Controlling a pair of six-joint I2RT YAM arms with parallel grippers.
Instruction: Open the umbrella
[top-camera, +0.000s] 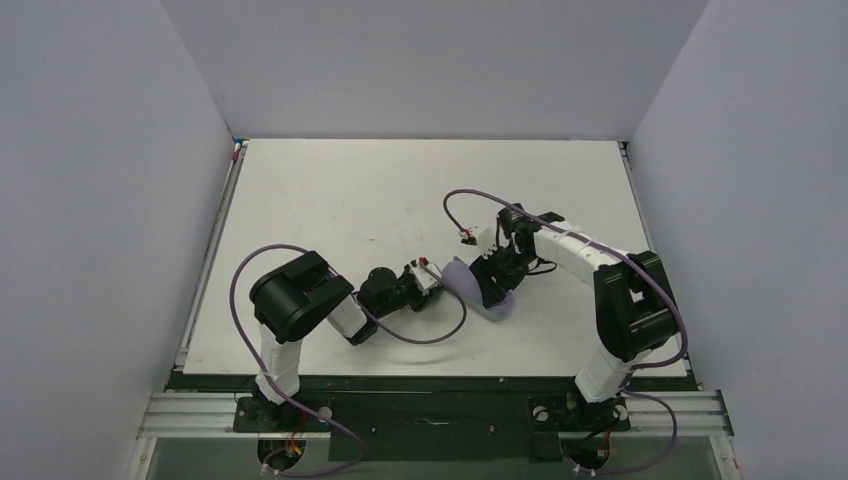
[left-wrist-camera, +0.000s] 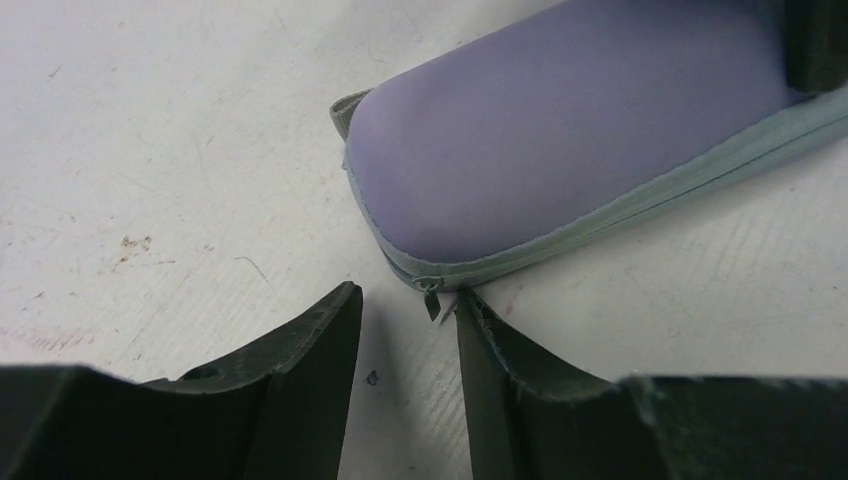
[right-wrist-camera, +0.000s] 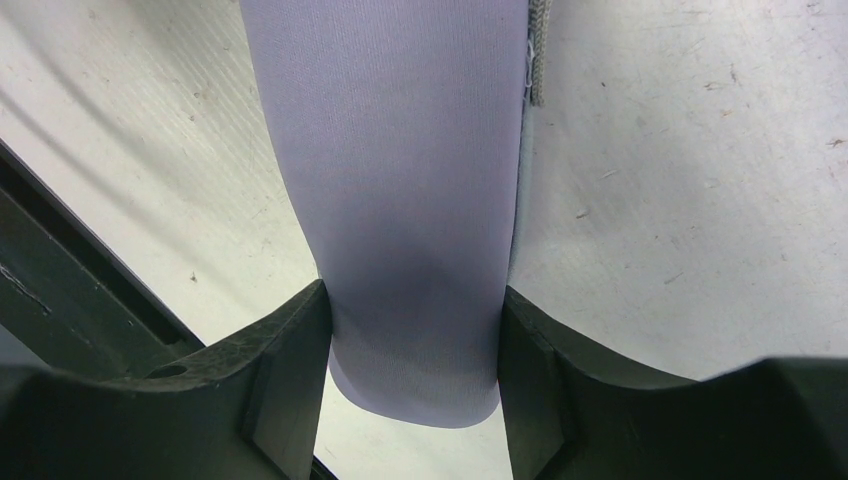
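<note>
No umbrella fabric, shaft or handle shows in any view. A flat lilac oval pouch (top-camera: 462, 276) with a grey zipper lies on the white table (top-camera: 350, 200). My right gripper (top-camera: 498, 283) is shut on the pouch across its width; in the right wrist view the pouch (right-wrist-camera: 400, 200) fills the gap between both fingers of the gripper (right-wrist-camera: 412, 300). My left gripper (top-camera: 433, 284) is open just left of the pouch's end. In the left wrist view its open tips (left-wrist-camera: 405, 295) flank the small zipper pull (left-wrist-camera: 431, 300) at the pouch's (left-wrist-camera: 560, 130) near rim, apart from it.
A grey fabric tab (left-wrist-camera: 345, 110) sticks out of the pouch's end. White walls enclose the table on three sides. The dark front rail (right-wrist-camera: 60, 270) runs along the table's front edge. Purple cables (top-camera: 470, 200) loop above both arms.
</note>
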